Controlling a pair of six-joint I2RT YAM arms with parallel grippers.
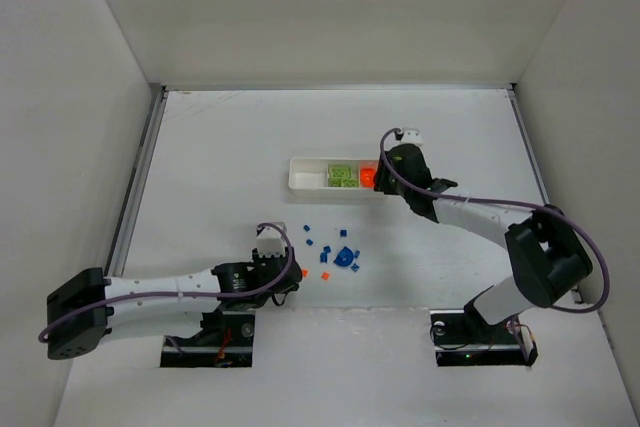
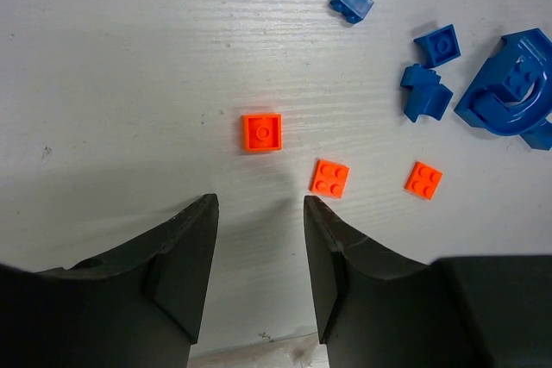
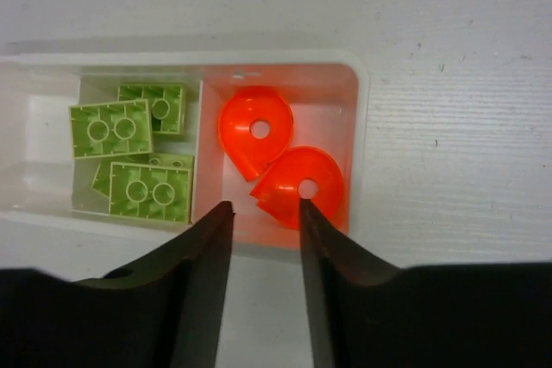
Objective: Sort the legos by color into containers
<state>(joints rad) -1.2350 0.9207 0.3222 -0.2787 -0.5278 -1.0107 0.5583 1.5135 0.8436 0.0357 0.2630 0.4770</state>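
Note:
The white tray [image 1: 310,174] holds lime green legos [image 1: 342,175] in its middle compartment and orange ones [image 1: 367,176] in its right compartment. In the right wrist view two rounded orange pieces [image 3: 254,131] lie beside several green bricks [image 3: 110,128]. My right gripper [image 3: 265,206] is open and empty, over the near wall of the orange compartment [image 3: 362,101]; it also shows in the top view [image 1: 392,175]. My left gripper [image 2: 259,200] is open and empty, just short of three small orange legos [image 2: 261,132]; it also shows in the top view [image 1: 288,269].
Blue legos lie loose on the table right of the left gripper: a large curved piece [image 2: 509,84] and small blocks [image 2: 437,45], with more specks toward the tray [image 1: 308,228]. White walls close in the table at the left, right and back.

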